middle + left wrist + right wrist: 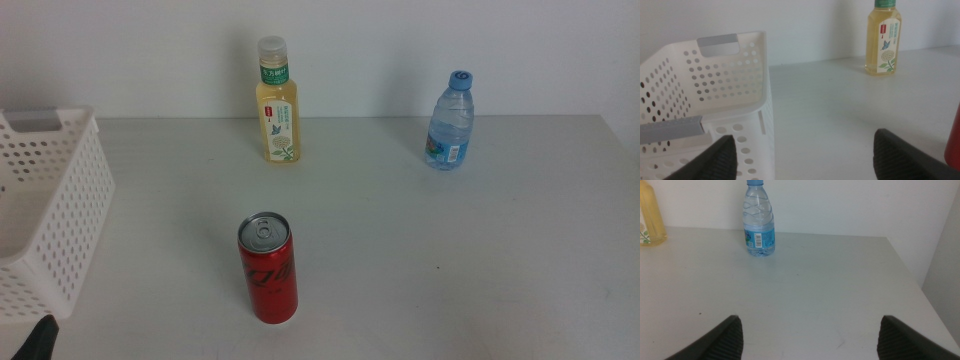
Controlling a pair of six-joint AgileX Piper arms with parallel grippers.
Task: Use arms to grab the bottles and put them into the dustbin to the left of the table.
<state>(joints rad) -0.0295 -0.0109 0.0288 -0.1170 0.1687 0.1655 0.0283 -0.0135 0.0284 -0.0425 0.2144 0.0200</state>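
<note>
The yellow-liquid bottle (279, 100) with a green label stands upright at the back middle of the table (450, 260). The clear bottle (451, 122) with a blue cap stands at the back right. The red can (267, 268) stands upright in the front middle. The white perforated dustbin (45, 200) sits at the left edge. My left gripper (807, 162) is open and empty beside the dustbin (715, 85); only its tip (40, 340) shows in the middle view. It faces the yellow bottle (884, 42). My right gripper (810, 342) is open and empty, well above the table, facing the clear bottle (759, 222).
A white wall rises behind the table. The table's right edge (920, 285) runs close to the right gripper. A sliver of the red can (955, 142) shows beside the left gripper, and the yellow bottle (650, 220) shows at the edge of the right wrist view.
</note>
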